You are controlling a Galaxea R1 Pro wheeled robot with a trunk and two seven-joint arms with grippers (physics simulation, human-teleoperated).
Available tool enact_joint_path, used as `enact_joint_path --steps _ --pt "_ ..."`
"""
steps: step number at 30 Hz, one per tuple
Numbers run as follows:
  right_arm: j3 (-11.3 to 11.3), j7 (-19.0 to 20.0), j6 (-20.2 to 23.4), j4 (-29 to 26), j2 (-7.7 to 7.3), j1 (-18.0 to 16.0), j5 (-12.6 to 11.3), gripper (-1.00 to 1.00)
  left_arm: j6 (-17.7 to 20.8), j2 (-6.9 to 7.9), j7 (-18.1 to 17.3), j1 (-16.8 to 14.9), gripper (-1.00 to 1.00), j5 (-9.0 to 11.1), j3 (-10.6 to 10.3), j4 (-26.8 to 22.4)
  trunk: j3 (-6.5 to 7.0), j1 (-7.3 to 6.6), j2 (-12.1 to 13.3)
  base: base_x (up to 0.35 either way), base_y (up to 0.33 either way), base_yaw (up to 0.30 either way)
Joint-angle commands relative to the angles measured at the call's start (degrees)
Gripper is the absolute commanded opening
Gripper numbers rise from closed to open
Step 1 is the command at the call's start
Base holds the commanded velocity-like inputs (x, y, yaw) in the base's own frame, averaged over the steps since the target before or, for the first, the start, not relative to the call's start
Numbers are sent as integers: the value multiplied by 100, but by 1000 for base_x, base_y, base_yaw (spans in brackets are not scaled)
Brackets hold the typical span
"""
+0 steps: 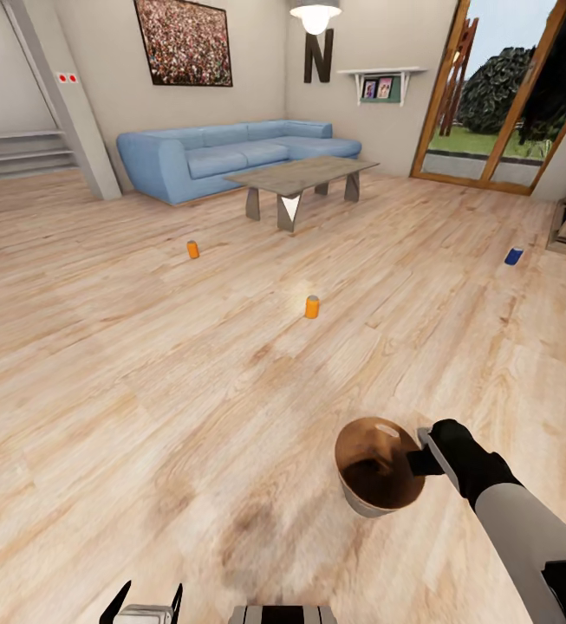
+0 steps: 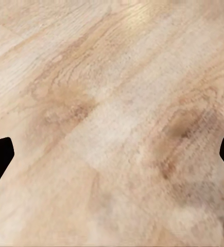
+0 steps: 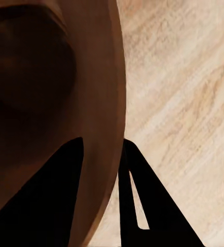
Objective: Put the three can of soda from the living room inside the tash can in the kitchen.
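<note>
Bin (image 1: 378, 472) rim in right gripper (image 1: 423, 458); open floor (image 1: 144, 373).

The tash can (image 1: 378, 472) hangs low at the front right, its rim (image 3: 109, 128) pinched between the fingers of the right gripper (image 1: 423, 458), with the left gripper (image 1: 144, 607) at the near left edge above the floor (image 2: 112, 103). Three cans stand apart on the floor (image 1: 100, 347) beyond it: one (image 1: 312, 307) nearly straight ahead, another (image 1: 193, 250) further back to the left, and the third (image 1: 513, 256) far to the right. Behind them stands the low table (image 1: 304, 178), with the sofa (image 1: 222, 156) behind it against the wall, and the glass doorway (image 1: 499, 95) lies at the back right.
</note>
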Motion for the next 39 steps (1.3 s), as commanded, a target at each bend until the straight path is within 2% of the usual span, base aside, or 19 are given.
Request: enact_joint_path --steps 1,14,22,28,30,31,32,33,38,39 --pt "-31 576 16 7 -5 0 18 -100 5 0 3 0 100 -11 -11 48 23 -3 1 0 0 0" --pt "-28 600 17 16 9 -1 10 -100 18 0 -2 -10 100 -17 0 50 311 -36 19 0 0 0" --pt "-50 584 17 -15 181 -2 4 -100 22 0 -5 -15 100 -17 -1 50 489 -57 29 0 0 0" --pt "-63 604 17 -52 249 -2 -3 -100 81 5 -15 -23 100 -13 6 19 622 -72 37 0 0 0" --pt "-90 676 17 -56 265 -2 -3 -100 201 10 -19 -26 100 -2 7 -8 666 -78 40 0 0 0" --pt "-163 795 17 -58 273 -2 0 -100 397 12 -22 -41 100 3 9 -43 688 -80 41 0 0 0" --pt "-211 856 17 -59 277 -2 2 -100 397 12 -22 -41 100 3 9 -43 710 -83 43 0 0 0" --pt "-256 909 17 -60 279 -2 4 -100 623 14 -25 -64 100 8 12 -71 732 -85 44 0 0 0" --pt "-391 1059 6 -61 279 -2 10 -100 1087 16 -29 -197 100 14 16 -150 843 -98 51 0 0 0" --pt "-424 1090 10 -62 276 -2 10 -100 1296 17 -30 -284 100 15 17 -238 865 -101 52 0 0 0"
